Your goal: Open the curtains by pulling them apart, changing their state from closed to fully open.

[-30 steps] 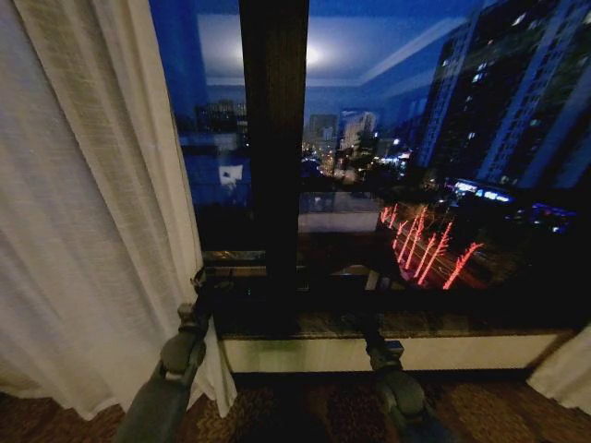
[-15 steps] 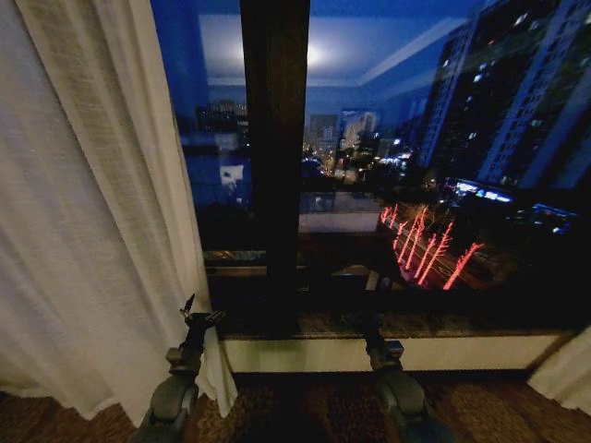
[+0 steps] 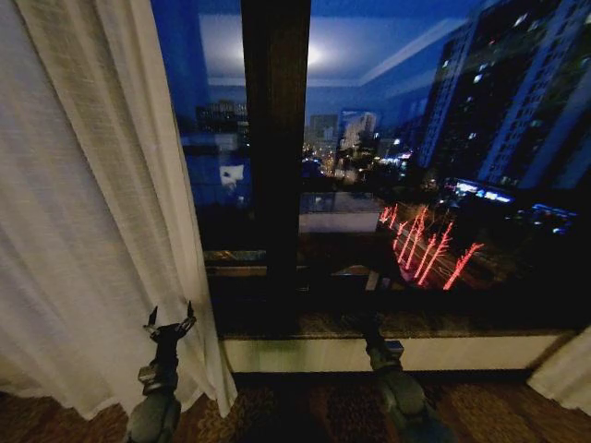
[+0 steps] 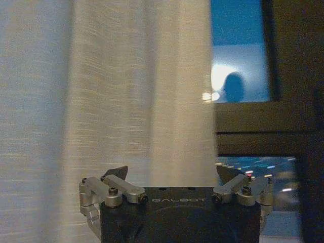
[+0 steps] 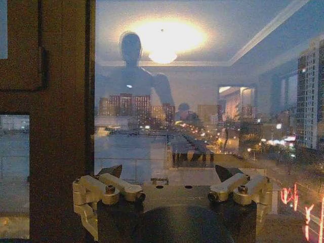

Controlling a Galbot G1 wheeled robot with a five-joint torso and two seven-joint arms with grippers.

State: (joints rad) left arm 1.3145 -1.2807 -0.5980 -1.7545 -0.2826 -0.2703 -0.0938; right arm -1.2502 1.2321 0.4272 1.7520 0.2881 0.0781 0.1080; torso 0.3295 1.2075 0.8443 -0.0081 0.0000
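Left gripper [image 3: 170, 320] — fingers spread, gripping nothing, just before the left curtain [image 3: 83, 203]; right gripper [image 5: 171, 174] — likewise spread, facing the window [image 3: 416, 138].

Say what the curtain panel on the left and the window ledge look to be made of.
Curtain panel: sheer cream fabric, apparently linen-like; fine slubbed weave and soft vertical pleats show in the left wrist view.
Window ledge: probably polished stone, dark, mottled and faintly glossy, above a pale front face; the dim light leaves this uncertain.
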